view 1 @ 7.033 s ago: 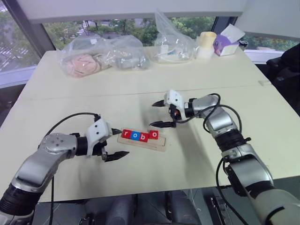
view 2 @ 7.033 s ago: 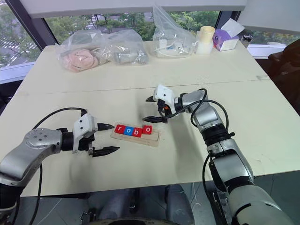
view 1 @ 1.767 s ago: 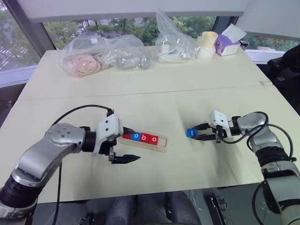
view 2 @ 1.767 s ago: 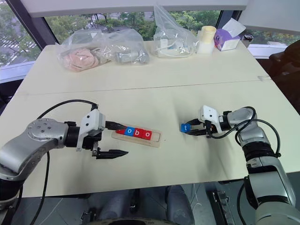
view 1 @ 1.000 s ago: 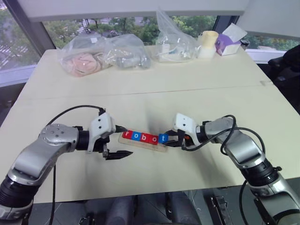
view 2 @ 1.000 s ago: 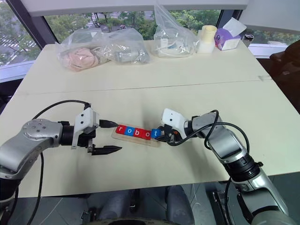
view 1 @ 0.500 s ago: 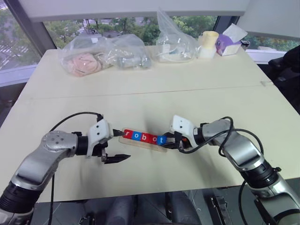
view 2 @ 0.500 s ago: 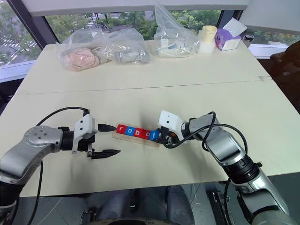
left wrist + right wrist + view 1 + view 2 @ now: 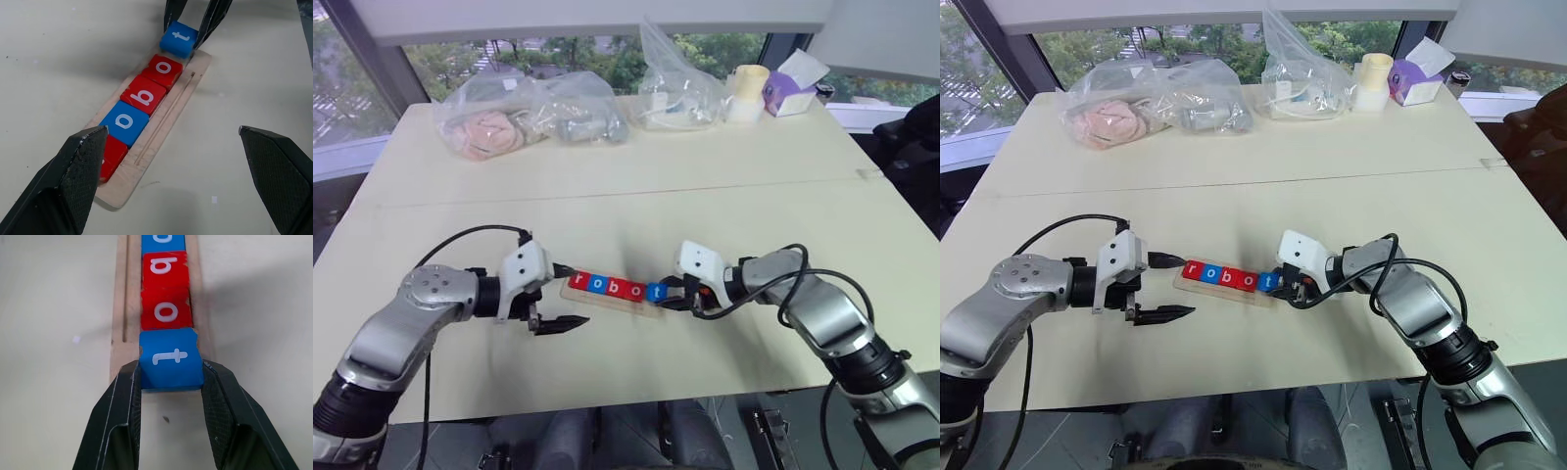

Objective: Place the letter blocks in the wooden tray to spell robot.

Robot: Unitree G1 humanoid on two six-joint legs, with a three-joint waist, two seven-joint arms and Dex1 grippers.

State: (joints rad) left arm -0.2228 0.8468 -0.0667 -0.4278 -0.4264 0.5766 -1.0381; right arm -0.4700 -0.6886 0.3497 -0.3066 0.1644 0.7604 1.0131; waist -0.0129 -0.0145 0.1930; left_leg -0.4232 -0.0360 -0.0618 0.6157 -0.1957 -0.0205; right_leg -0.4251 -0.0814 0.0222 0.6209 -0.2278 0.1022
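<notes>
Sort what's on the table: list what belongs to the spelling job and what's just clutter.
Job:
- tray
- r block
- blue o
- b block
- red o
- t block, in the right gripper

Clutter:
- plastic bags
- cup
- tissue box

head pair: high, looking down over table (image 9: 724,186); wrist cams: close, low, facing each other along wooden tray (image 9: 161,122); shared: tray
</notes>
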